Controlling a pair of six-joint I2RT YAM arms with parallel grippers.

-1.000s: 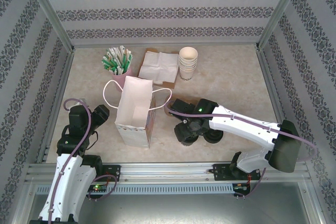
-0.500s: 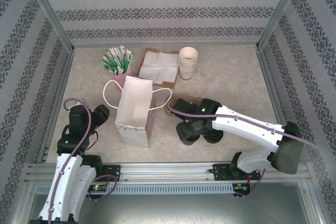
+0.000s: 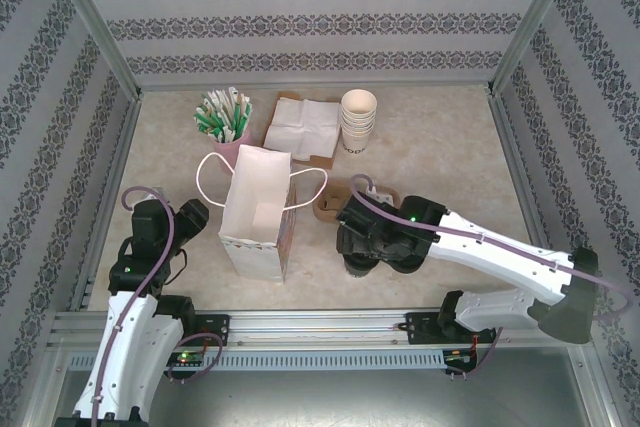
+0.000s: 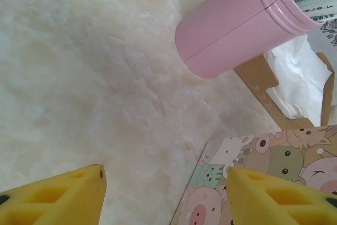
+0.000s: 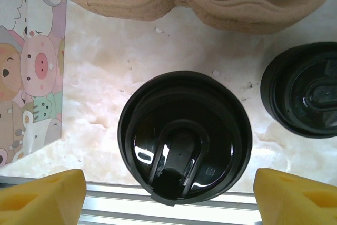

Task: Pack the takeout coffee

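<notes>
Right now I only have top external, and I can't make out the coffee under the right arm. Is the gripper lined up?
Observer: Yes. On the right wrist view the coffee sits centred between the open fingers of the right gripper, and neither touches it.
Operator: Anything close by?
Observer: A second black lid, apart from it.
Operator: Left gripper?
Observer: The left gripper is open over bare table, with the bag by one finger.

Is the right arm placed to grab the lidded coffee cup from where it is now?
Probably yes. The right jaws stand open on either side of the takeout coffee, nothing between them and it. The second black lid sits close beside it, so clearance there looks slim.
</notes>
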